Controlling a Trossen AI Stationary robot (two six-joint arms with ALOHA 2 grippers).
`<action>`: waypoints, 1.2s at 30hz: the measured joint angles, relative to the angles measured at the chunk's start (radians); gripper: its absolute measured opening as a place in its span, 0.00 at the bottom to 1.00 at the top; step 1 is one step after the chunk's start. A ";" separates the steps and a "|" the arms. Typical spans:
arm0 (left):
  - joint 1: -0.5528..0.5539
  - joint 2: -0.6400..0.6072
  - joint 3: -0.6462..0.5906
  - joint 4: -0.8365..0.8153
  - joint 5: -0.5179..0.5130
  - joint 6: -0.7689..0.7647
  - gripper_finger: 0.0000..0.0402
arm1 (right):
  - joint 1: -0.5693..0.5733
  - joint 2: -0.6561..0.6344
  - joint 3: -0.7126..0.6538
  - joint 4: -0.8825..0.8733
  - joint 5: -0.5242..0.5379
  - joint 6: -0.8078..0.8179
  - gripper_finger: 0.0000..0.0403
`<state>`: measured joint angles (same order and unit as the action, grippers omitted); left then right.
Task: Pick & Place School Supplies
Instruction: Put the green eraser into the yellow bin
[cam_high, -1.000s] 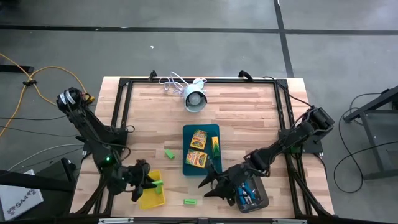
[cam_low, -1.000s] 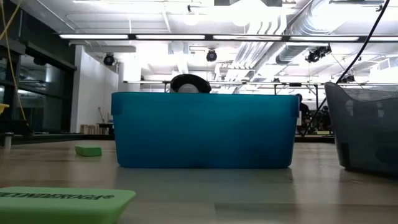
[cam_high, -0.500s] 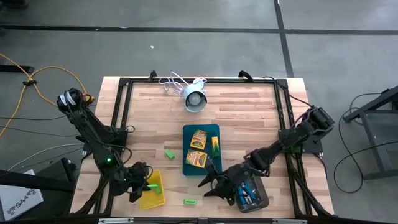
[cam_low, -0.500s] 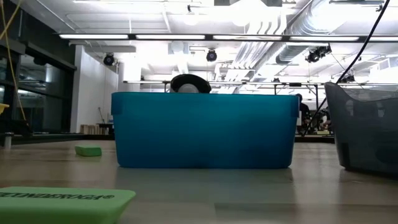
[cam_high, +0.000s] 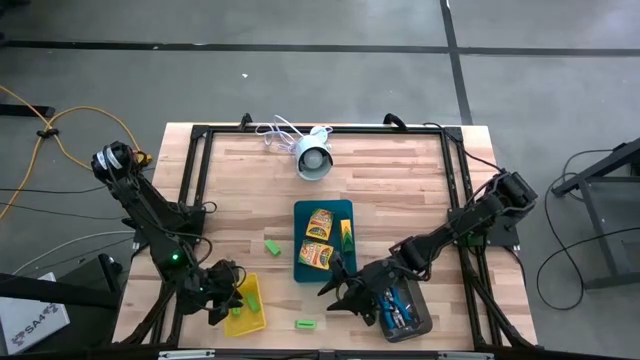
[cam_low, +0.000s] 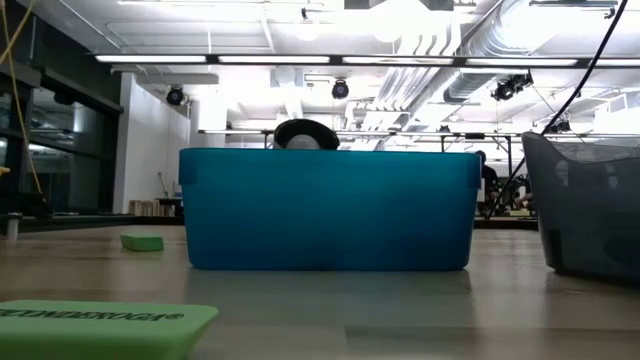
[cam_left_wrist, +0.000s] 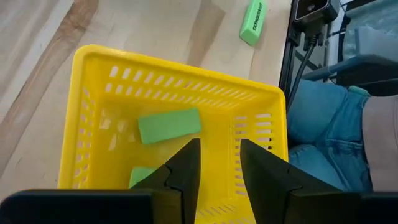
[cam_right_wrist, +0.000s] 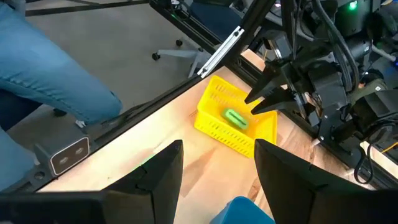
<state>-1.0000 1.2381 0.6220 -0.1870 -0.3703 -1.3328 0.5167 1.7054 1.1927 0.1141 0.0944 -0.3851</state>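
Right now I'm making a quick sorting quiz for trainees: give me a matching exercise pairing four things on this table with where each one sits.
Things:
1. yellow-orange boxes
2. blue-handled scissors
3. green block under the left pincer
4. white round device

Places:
A. in the yellow tray
B. on bare wood at the far edge
C. in the teal tray
D. in the dark grey tray

Pairs: 1-C, 2-D, 3-A, 4-B
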 joint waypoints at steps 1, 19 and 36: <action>0.005 0.000 0.000 0.000 -0.001 0.008 0.27 | -0.002 0.000 0.000 -0.001 0.000 0.000 0.47; 0.247 -0.133 0.023 0.000 0.147 0.517 0.27 | -0.020 0.000 0.000 -0.005 -0.001 0.059 0.47; 0.392 -0.158 0.023 0.000 0.200 0.678 0.27 | -0.019 0.071 0.000 0.007 0.031 0.098 0.47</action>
<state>-0.6079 1.0798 0.6453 -0.1874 -0.1703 -0.6549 0.4972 1.7761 1.1923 0.1206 0.1257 -0.2872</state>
